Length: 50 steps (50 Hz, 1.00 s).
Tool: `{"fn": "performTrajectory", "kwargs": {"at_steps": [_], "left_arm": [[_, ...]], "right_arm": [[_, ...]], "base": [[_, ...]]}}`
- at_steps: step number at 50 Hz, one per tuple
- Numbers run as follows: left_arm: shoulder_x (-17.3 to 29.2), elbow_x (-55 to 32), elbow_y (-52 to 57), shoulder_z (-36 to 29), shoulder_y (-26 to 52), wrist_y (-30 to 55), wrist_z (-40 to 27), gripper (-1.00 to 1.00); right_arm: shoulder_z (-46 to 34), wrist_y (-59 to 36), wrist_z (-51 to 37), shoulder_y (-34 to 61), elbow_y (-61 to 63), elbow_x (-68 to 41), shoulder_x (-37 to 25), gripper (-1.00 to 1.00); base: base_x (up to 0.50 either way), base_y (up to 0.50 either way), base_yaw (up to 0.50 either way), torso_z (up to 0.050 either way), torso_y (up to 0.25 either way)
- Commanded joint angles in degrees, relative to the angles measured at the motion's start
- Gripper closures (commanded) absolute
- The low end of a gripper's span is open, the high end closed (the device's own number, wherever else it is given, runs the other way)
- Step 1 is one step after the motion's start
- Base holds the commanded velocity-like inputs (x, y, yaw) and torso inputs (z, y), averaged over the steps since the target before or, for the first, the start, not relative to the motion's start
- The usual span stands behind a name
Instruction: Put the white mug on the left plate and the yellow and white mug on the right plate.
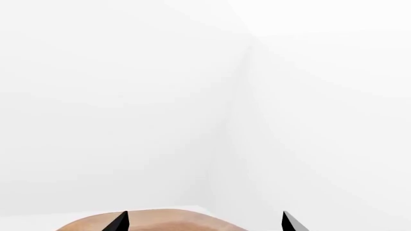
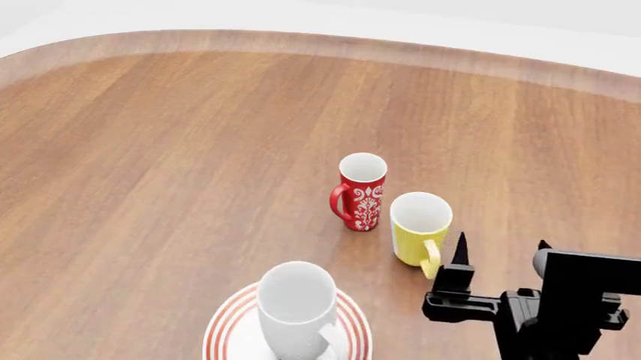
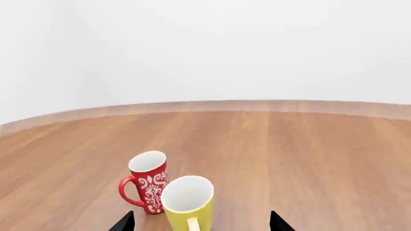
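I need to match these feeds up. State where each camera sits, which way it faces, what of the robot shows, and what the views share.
Head view: high, looking down at the table, white mug on the left plate; right gripper shows.
Left wrist view: faces white walls; left gripper fingertips only.
Right wrist view: low, facing the yellow and white mug; fingertips.
Shared: head and right wrist both show the red mug.

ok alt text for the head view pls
A white mug stands on a red-ringed plate at the near edge of a wooden table. Beyond it stand a red patterned mug and a yellow mug, with the right tool open just to the right of the yellow one.
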<state>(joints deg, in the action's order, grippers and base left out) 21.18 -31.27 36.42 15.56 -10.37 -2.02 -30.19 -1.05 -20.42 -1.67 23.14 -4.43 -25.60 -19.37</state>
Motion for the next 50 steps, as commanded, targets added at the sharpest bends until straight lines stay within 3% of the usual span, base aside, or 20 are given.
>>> {"fn": "performTrajectory", "kwargs": {"at_steps": [1,9,19,36,50], "left_arm": [[0.5,-0.7,-0.5,0.1,0.1,-0.3,0.6,-1.0],[1.1,-2.3,-1.3,0.8,0.6,-0.2,0.9,-1.0],[1.3,-2.8,-1.1,0.4,0.7,0.6,0.5,-1.0],[1.2,-1.3,0.0,0.0,-0.6,-0.1,0.6,-1.0],[1.9,-1.1,0.1,-0.4,-0.9,0.1,1.0,-1.0]], "right_arm": [[-4.8,-1.7,-0.7,12.0,-9.2,4.7,1.3,-1.0],[-10.2,-1.0,2.3,28.8,-26.5,8.8,4.8,-1.0],[-10.5,17.2,7.8,51.2,-70.0,11.6,10.5,-1.0],[-4.0,14.4,7.8,52.3,-70.5,18.2,11.7,-1.0],[-1.1,13.7,9.1,52.2,-70.5,22.0,12.6,-1.0]], "base": [[0.0,0.0,0.0,0.0,0.0],[0.0,0.0,0.0,0.0,0.0],[0.0,0.0,0.0,0.0,0.0],[0.0,0.0,0.0,0.005,-0.138],[0.0,0.0,0.0,0.014,-0.248]]}}
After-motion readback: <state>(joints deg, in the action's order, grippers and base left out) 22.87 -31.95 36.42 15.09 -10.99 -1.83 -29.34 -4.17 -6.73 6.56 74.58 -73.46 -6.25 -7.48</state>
